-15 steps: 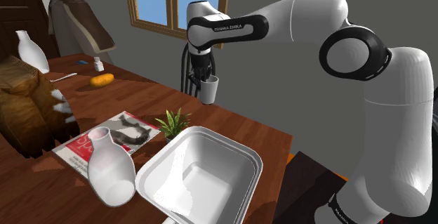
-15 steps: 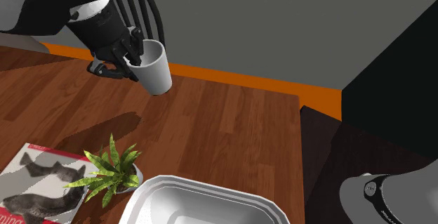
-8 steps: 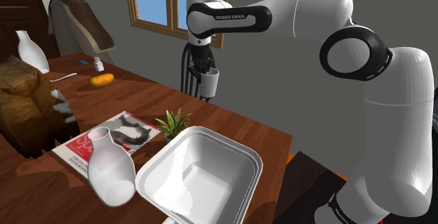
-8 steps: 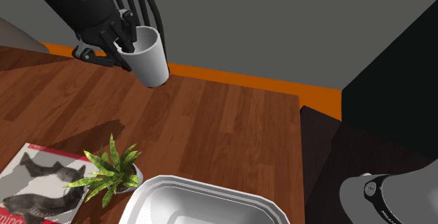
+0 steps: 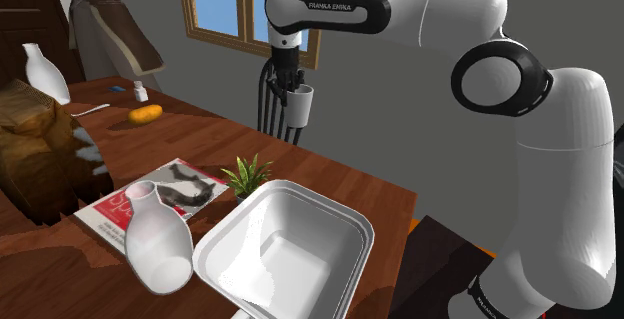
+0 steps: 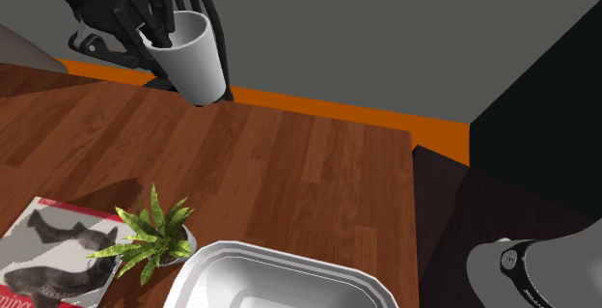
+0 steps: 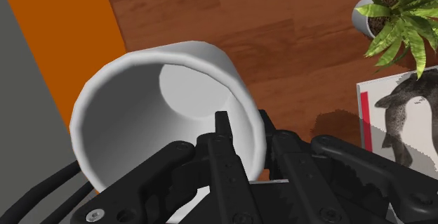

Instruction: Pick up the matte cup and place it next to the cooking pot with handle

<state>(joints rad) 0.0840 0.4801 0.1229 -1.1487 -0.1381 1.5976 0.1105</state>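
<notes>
Tool (image 6: 159,28) clamps the white cup (image 6: 193,60) by its rim, one finger inside, one outside. Cup is tilted and hangs clear of the wooden worktop (image 6: 309,181), at 12 o'clock from the potted plant (image 6: 154,234) in the second exterior view.

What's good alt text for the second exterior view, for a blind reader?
A black gripper holds a tilted white cup by its rim above a wooden table. A small potted plant stands nearer the camera.

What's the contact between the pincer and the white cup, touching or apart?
Touching. Wrist view: the pincer clasps the cup by its wall, one finger inside, one outside.
</notes>
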